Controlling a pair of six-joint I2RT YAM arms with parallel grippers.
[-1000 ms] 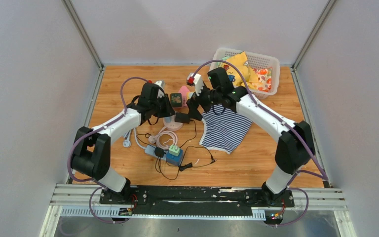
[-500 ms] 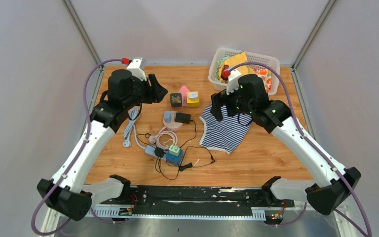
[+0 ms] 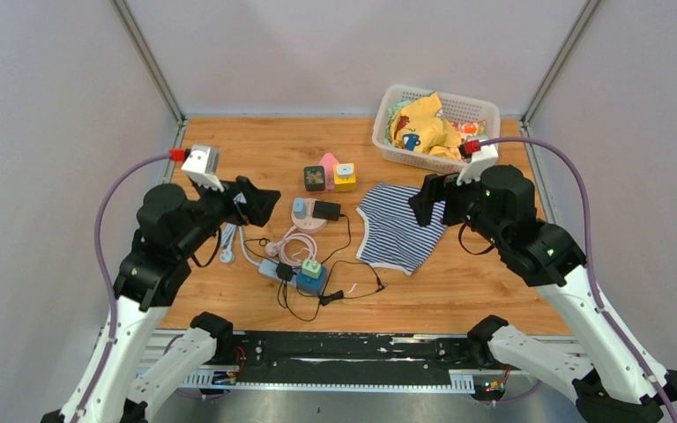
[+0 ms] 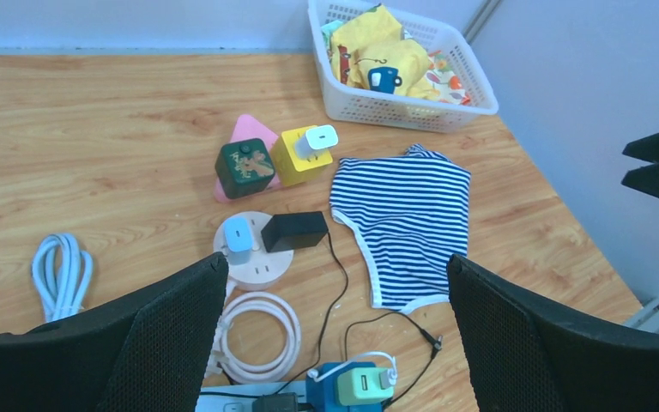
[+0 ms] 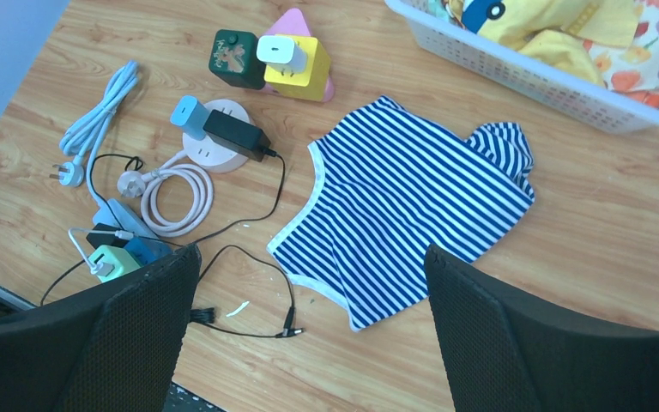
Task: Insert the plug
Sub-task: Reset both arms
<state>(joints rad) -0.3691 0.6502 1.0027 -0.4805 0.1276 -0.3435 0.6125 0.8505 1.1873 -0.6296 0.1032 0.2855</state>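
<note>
A black plug block sits on the round white socket, beside a light blue plug. Its thin black cable trails toward the near edge and ends loose on the wood. My left gripper is open and empty, raised above and left of the socket. My right gripper is open and empty too, hanging over the striped garment. In the top view the left gripper and the right gripper flank the socket, well apart from it.
A blue power cube with a green charger lies near a coiled white cable. A yellow cube, a green cube and a pink triangle stand behind. A white basket of clothes is at the back right, and a pale blue cord lies left.
Both arms have drawn back from the socket toward the near sides and risen. The left gripper has opened. The black plug block stays on the round socket.
</note>
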